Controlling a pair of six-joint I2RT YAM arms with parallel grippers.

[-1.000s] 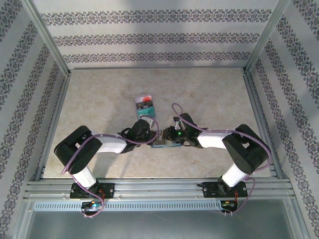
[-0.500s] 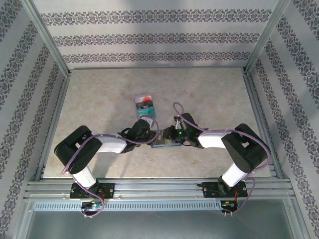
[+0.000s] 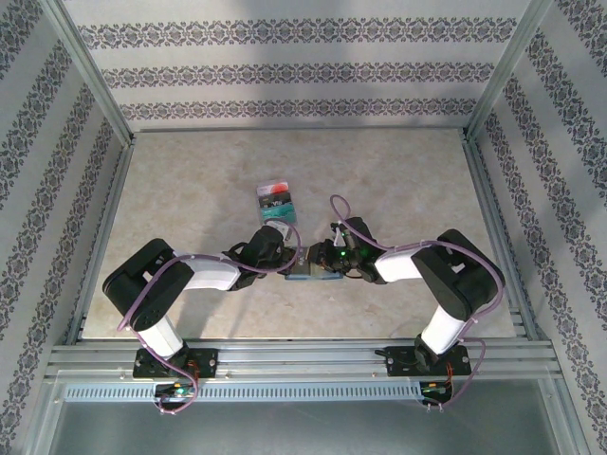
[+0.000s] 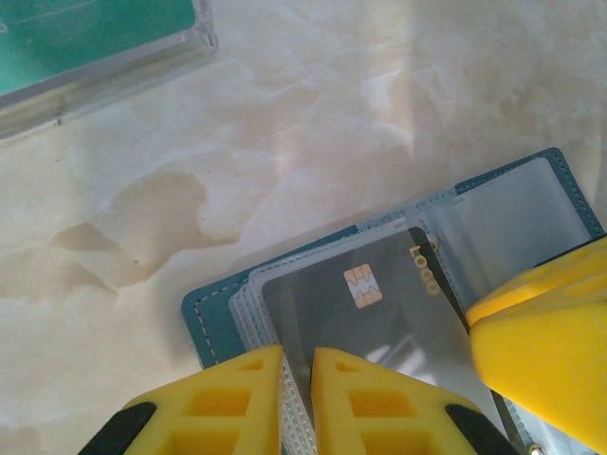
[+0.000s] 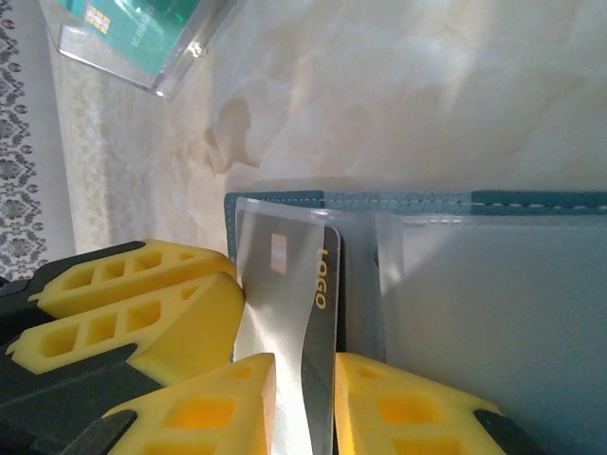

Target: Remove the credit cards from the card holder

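The pale marbled table [image 3: 408, 180] sits inside a booth of striped, patterned walls [image 3: 303, 71], with a metal rail [image 3: 303, 358] along its near edge. Near the table's middle the open card holder [image 4: 211, 318] lies flat, its clear sleeves facing up. The left gripper [image 4: 296, 365] is clamped on the edge of those sleeves. The right gripper [image 5: 305, 370] is part open over the grey card [image 5: 285, 284] lying among the sleeves, not yet pinching it. Just beyond the holder, a teal card [image 4: 85, 24] rests in a clear case [image 4: 133, 62] on the table.
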